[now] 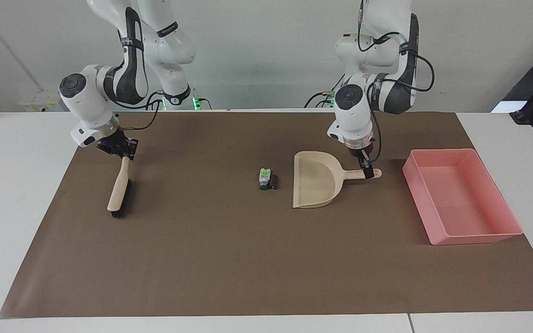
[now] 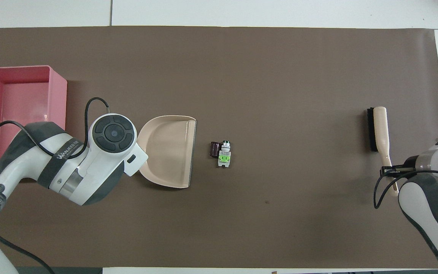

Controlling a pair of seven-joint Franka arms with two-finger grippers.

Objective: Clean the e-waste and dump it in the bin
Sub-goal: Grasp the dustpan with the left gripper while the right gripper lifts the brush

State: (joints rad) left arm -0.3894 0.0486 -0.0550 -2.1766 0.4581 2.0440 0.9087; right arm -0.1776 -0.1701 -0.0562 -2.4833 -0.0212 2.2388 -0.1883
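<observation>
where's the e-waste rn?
The e-waste lies mid-mat, two small pieces side by side, just off the open mouth of the dustpan, on the side toward the right arm's end; nothing touches it.
</observation>
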